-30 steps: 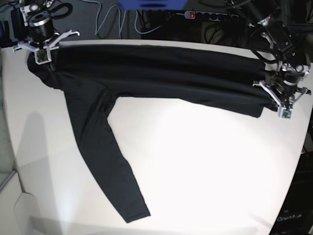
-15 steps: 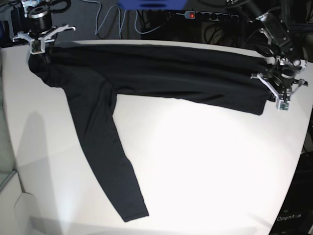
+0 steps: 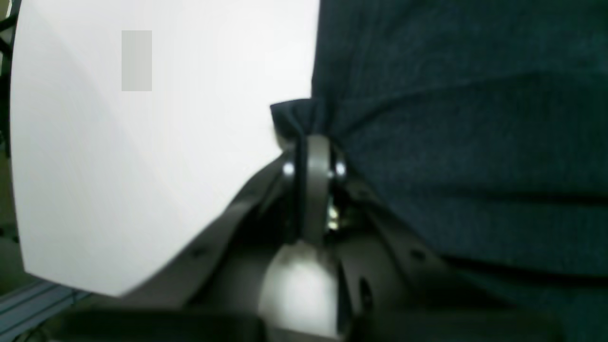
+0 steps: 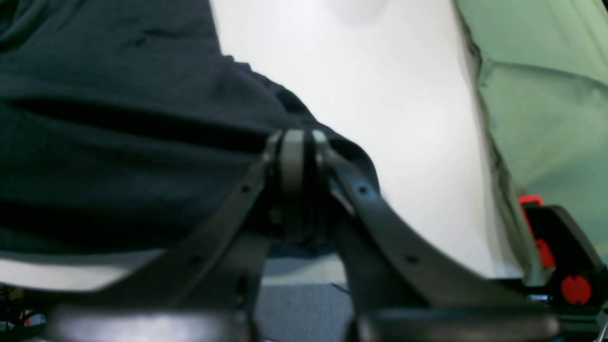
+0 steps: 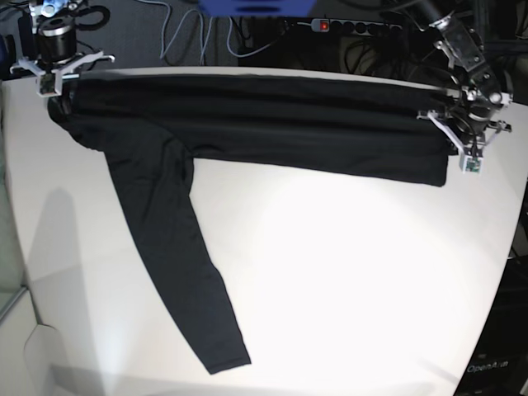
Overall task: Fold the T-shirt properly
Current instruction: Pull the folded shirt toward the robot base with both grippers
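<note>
Left gripper (image 3: 311, 142) clamped on a bunched corner of the T-shirt (image 5: 272, 124), white surface (image 3: 142, 156) beside it. Right gripper (image 4: 297, 142) pinched on the garment's opposite end. The shirt stretches as a long band between both grippers, one sleeve (image 5: 186, 272) trailing away across the surface.
</note>
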